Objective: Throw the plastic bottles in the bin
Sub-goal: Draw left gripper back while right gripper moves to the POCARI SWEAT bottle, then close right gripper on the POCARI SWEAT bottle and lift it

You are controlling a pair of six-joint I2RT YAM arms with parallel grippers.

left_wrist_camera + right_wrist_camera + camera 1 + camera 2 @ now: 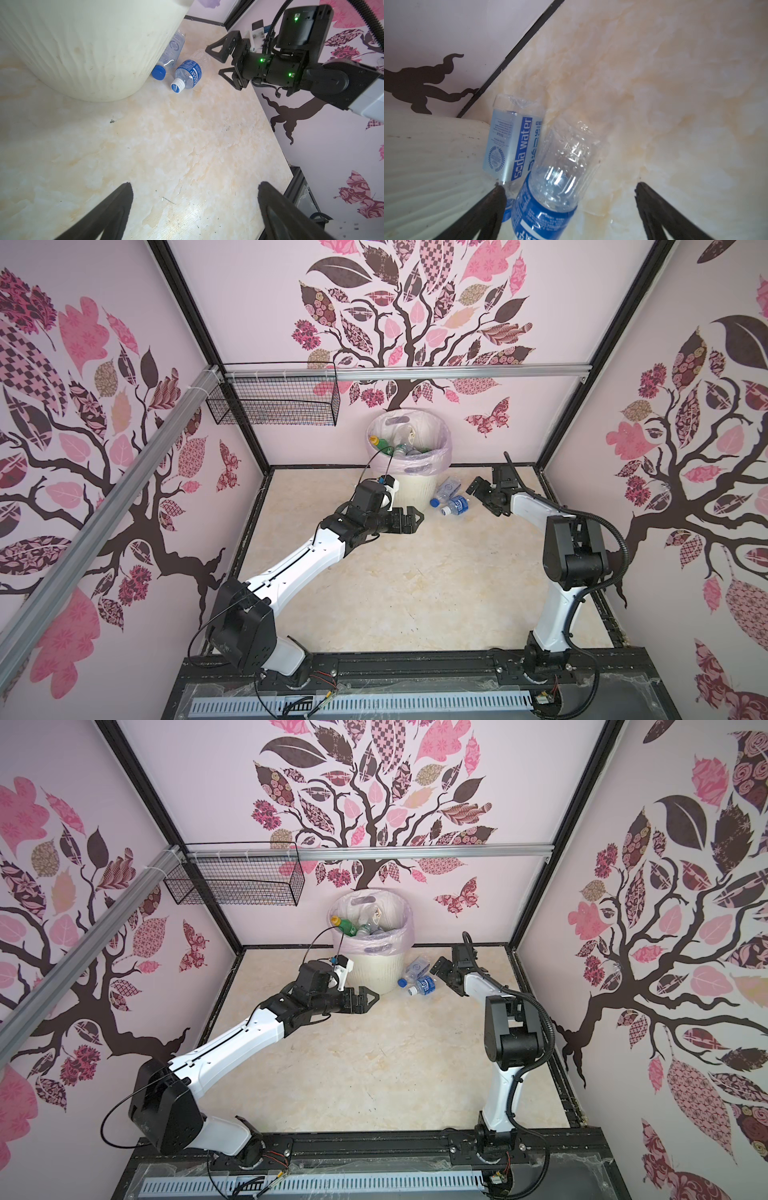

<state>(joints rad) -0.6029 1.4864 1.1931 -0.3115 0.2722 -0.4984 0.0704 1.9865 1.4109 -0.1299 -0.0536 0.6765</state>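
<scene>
Beside the bin [411, 489], near the table's far edge, 2 plastic bottles lie on their sides. A soda-water bottle [508, 145] with a blue cap rests against the bin's ribbed wall. A blue-labelled bottle [560, 166] with a white cap lies just beside it, and the 2 seem to touch. Other bottles [395, 448] sit inside the lined bin.

The right gripper [569, 189], jaws wide apart and holding nothing, hangs low at the blue-labelled bottle's clear base. The right wrist view shows that bottle between its fingers. The left gripper [413, 518], jaws equally spread and empty, hovers before the bin over bare table [415, 593].

A clean pick likely means closing square across the outer bottle's body, since thin round plastic could roll or squirt free. Room is tight, with the bin wall on 1 side of the pair and the back wall [478, 448] close behind. Open table lies toward the robot, and any lift must clear the bin's tall rim.
</scene>
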